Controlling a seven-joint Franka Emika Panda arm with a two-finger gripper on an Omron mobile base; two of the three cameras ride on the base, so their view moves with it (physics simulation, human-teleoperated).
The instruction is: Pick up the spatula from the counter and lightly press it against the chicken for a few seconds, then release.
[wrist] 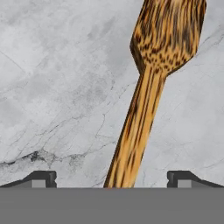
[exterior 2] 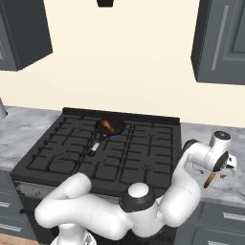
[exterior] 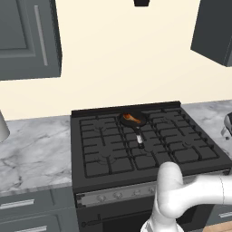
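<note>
The wooden spatula lies on the grey marble counter to the right of the stove; its handle points toward the counter's front edge. My gripper hovers low over it, open, with one fingertip on each side of the handle and not touching it. The orange chicken piece rests in a small black pan on a rear burner, the pan's handle pointing forward.
The black stove has raised grates and knobs along its front. Marble counter runs on both sides. Dark wall cabinets hang overhead. A pale object stands at the far left.
</note>
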